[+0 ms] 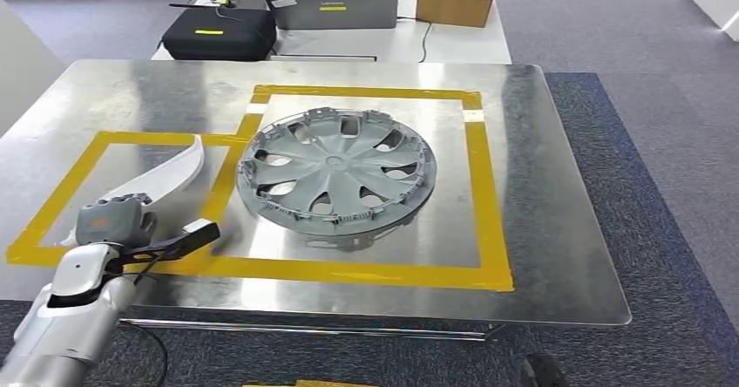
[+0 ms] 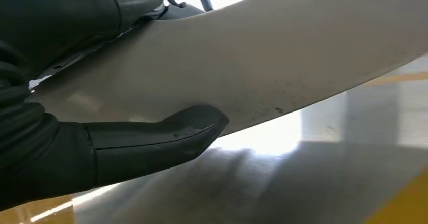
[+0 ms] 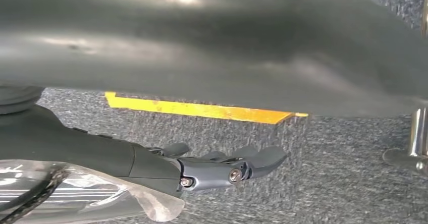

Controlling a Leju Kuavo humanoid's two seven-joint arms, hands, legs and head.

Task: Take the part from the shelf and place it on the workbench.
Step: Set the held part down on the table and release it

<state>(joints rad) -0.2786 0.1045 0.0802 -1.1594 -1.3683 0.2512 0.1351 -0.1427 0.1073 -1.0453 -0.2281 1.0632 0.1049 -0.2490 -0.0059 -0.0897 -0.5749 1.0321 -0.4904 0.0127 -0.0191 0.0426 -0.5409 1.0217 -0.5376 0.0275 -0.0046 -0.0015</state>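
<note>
Fingers (image 2: pixel 161 138) of our left hand (image 1: pixel 113 221) pinch the white trim piece (image 1: pixel 170 178); we should lower it flat inside the yellow tape square (image 1: pixel 65 191) on the worktop (image 1: pixel 558 230) before letting go.

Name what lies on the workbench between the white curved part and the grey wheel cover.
A yellow tape strip separates the white curved part from the wheel cover, per the head view.

Our left arm (image 1: pixel 61 317) comes in from about 7 o'clock in the head view, silver forearm angled up over the near edge of the tabletop (image 1: pixel 558 230). Our left hand (image 1: pixel 118 221) grips the white curved part (image 1: pixel 170 173), which runs off toward 1 o'clock; the thumb presses against its pale surface. Our right hand (image 3: pixel 222 166) hangs low over the carpeted floor (image 3: pixel 328 183), fingers (image 3: pixel 262 158) straight, apart, holding nothing.
</note>
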